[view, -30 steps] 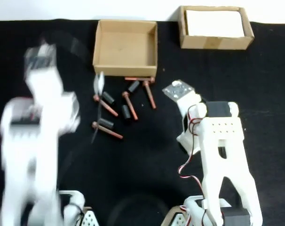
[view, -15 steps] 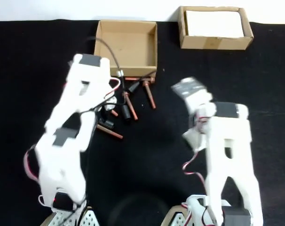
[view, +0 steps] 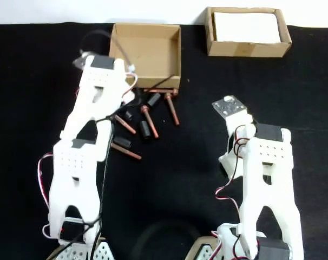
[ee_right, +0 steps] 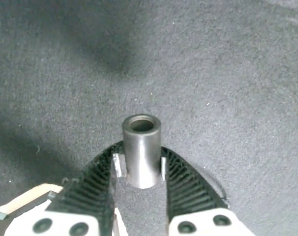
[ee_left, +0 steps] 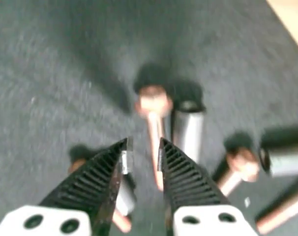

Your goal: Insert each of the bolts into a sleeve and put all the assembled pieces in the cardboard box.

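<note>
Our right gripper [ee_right: 139,164] clamps a sleeve [ee_right: 141,147] upright, well right of the box [view: 144,81]. Our left gripper [ee_left: 142,150], jaws narrowly parted, hangs over a bolt [ee_left: 153,105] just in front of the box. We should straddle its shank squarely before closing.

The right gripper [ee_right: 139,164] grips a dark grey metal sleeve [ee_right: 141,142] between its two black ribbed fingers [ee_right: 92,189], one pressed against each side of the sleeve's lower half. The sleeve stands out past the fingertips, and its open, hollow end faces the camera. Behind the sleeve lies a grey, felt-like mat [ee_right: 227,73], with a soft dark shadow [ee_right: 114,54] on it beyond the sleeve's open end. A pale beige edge [ee_right: 26,201] shows by one finger's white base, apart from the sleeve.
</note>
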